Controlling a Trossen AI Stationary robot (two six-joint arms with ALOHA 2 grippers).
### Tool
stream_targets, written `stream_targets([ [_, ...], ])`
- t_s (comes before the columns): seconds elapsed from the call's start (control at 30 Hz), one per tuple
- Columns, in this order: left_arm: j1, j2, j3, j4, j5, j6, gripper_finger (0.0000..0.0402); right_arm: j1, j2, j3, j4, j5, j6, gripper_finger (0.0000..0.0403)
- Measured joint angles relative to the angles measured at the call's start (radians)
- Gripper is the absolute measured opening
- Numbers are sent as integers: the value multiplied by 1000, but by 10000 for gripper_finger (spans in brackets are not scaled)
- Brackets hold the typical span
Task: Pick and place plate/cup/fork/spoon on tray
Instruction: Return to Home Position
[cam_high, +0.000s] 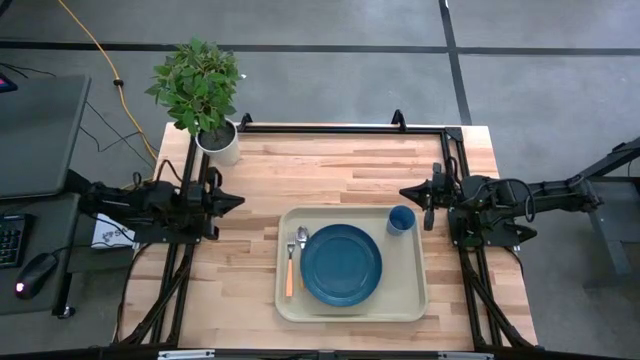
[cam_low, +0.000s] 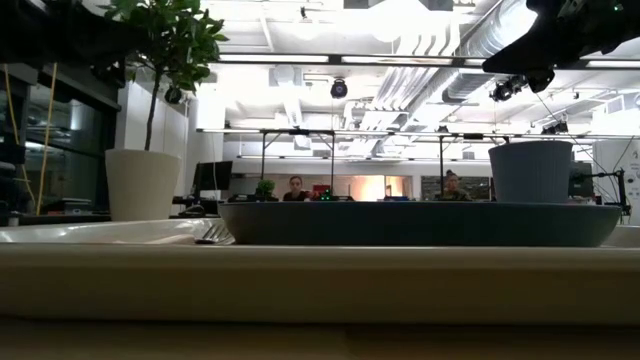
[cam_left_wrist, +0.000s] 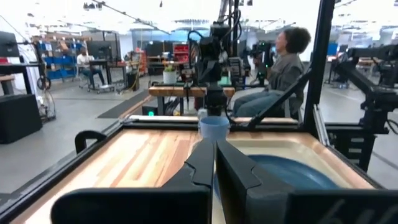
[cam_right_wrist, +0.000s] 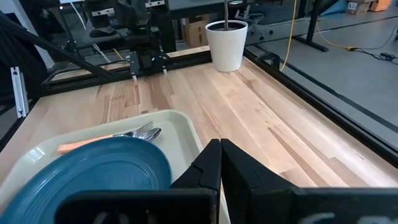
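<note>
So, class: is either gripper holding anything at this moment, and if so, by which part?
Nothing is held. The left gripper and the right gripper both sit shut and empty at the table's sides. The plate, cup, fork and spoon lie on the tray.

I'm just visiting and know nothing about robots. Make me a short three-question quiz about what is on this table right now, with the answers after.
1. True or false: the plate lies on the tray.
2. Where is the cup? A: on the bare wood beside the plant pot. B: on the tray, at the corner nearest the right hand. C: on top of the plate.
3. Fill in: the fork and spoon lie side by side on the tray, on the plate's side towards the ____ hand.

Key
1. True.
2. B. The cup stands upright there.
3. Left. The left hand is shut and holds nothing, back at its side of the table; the right hand likewise.
</note>
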Motion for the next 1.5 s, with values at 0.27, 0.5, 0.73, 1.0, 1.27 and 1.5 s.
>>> stream_targets([
  [0.27,0,0,-11,27,30,-1,0,0,0,0,0,-4,0,0],
  [0.5,0,0,-55,48,32,-23,0,0,0,0,0,-8,0,0],
  [0.73,0,0,-58,61,37,-19,0,0,0,0,0,-8,0,0],
  [1.0,0,0,-58,78,39,-15,0,0,0,0,0,-7,19,0],
  [1.27,0,0,-58,77,55,-4,0,0,-2,0,0,-8,18,0],
  [1.5,0,0,-58,75,56,0,0,0,-41,0,-38,-15,18,0],
])
